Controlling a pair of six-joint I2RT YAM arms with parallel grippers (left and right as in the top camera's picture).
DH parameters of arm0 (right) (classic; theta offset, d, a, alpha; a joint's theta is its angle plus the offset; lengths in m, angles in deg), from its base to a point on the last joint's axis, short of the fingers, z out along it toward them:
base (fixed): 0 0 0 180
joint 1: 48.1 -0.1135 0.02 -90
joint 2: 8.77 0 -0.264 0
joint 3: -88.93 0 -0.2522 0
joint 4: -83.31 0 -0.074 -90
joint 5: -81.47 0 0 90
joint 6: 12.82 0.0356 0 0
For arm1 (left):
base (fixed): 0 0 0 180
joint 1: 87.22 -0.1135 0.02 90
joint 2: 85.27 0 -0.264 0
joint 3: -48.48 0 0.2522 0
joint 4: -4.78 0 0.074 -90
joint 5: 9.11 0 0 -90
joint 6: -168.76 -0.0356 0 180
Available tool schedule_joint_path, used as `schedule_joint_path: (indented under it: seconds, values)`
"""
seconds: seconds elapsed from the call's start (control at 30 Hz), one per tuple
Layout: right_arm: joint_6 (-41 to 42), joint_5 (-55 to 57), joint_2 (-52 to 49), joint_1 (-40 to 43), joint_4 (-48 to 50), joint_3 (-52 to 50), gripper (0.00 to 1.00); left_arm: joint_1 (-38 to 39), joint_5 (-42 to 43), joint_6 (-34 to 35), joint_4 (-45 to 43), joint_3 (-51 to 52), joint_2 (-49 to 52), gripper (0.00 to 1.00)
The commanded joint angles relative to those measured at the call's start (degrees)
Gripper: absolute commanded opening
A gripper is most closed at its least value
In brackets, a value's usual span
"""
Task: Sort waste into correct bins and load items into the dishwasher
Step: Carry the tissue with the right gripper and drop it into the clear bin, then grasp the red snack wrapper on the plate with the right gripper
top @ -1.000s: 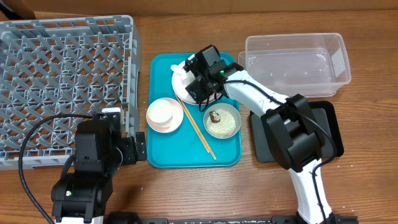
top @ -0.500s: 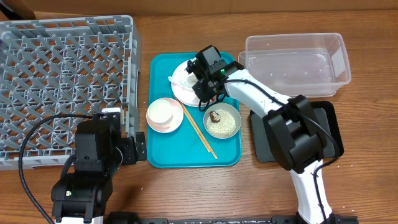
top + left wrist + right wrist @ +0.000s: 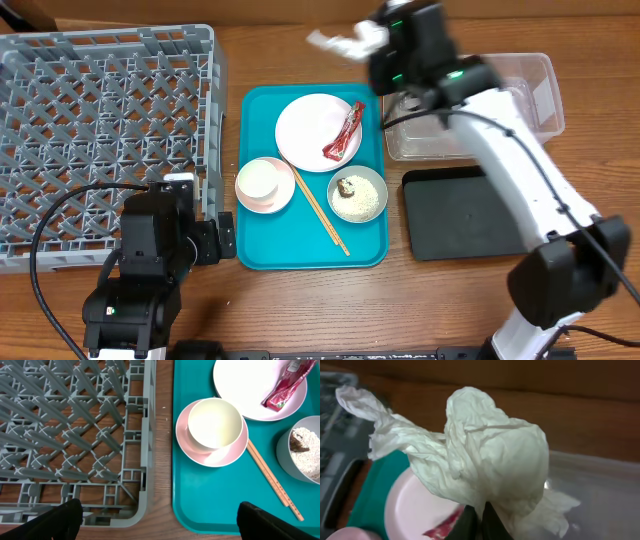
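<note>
Two arms at bench (image 3: 300,310). Right tool (image 3: 481,519) clamped tight on crumpled white napkin (image 3: 485,460), pinched at lower edge, bulk of paper bunched above the tips. From overhead: napkin up in the air over bare bench past far edge of teal tray (image 3: 262,250), between dish rack (image 3: 100,130) and clear tub (image 3: 530,95), touching neither. Blocks most of right wrist view; only slivers of tray, plate, wrapper and tub wall visible around it. Right arm (image 3: 500,130) stretched across left part of clear tub, hiding that end from above. Black tray (image 3: 460,215) just beside teal tray, near side of tub.

Left tool (image 3: 159,522) spread wide, nothing between fingers, held well above the table by near right corner of dish rack, at left edge of teal tray.

On teal tray: white plate (image 3: 305,130) at far side with red wrapper (image 3: 343,133) lying on its right rim; pink bowl (image 3: 278,200) at left with small white cup (image 3: 258,180) sitting inside; grey bowl (image 3: 375,190) at right holding rice (image 3: 362,205) and brown lump (image 3: 347,186); chopsticks (image 3: 320,212) laid diagonally between the two bowls, side by side, near pink bowl's rim.
</note>
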Motion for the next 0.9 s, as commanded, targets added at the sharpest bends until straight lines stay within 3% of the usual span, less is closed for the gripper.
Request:
schedule_joint_path:
  seconds: [0.0, 0.07, 0.17, 0.27, 0.3, 0.33, 0.4, 0.53, 0.73, 0.87]
  values:
    - [8.02, 2.54, -1.25, 5.33, -3.56, -0.20, 0.04, 0.37, 0.68, 0.85, -0.11, -1.49, -0.17, 1.00]
    - [8.07, 2.21, -1.60, 7.65, -5.01, -0.31, 0.04, 0.37, 0.70, 0.85, -0.11, -1.49, -0.17, 1.00]
    - [8.02, -0.02, -2.14, 10.12, -6.40, -0.31, 0.24, 0.37, 0.68, 0.85, -0.11, -1.49, -0.17, 1.00]
    - [8.02, -2.82, -2.29, 11.34, -6.54, -0.31, 0.78, 0.37, 0.68, 0.85, -0.31, -1.49, -0.17, 1.00]
    - [8.02, -3.30, -2.29, 11.34, -6.08, -0.28, 0.79, 0.37, 0.70, 0.85, -0.35, -1.49, -0.17, 1.00]
    - [8.00, -5.95, -2.27, 11.34, -5.25, -0.28, 0.87, 0.37, 0.70, 0.85, -0.31, -1.49, -0.17, 1.00]
    - [8.00, -13.11, -2.27, 10.99, -4.70, -0.28, 0.88, 0.37, 0.70, 0.85, -0.26, -1.49, -0.17, 1.00]
    - [8.04, -23.26, -2.27, 7.91, -4.33, -0.28, 0.75, 0.37, 0.68, 0.85, -0.33, -1.49, -0.17, 1.00]
    - [8.44, -11.72, -3.28, -1.38, -4.50, -0.31, 0.75, 0.37, 0.68, 0.83, -0.28, -1.49, -0.17, 1.00]
    - [14.75, -3.56, -5.44, -6.91, -4.66, -0.61, 0.74, 0.37, 0.70, 0.83, -0.28, -1.49, -0.17, 1.00]
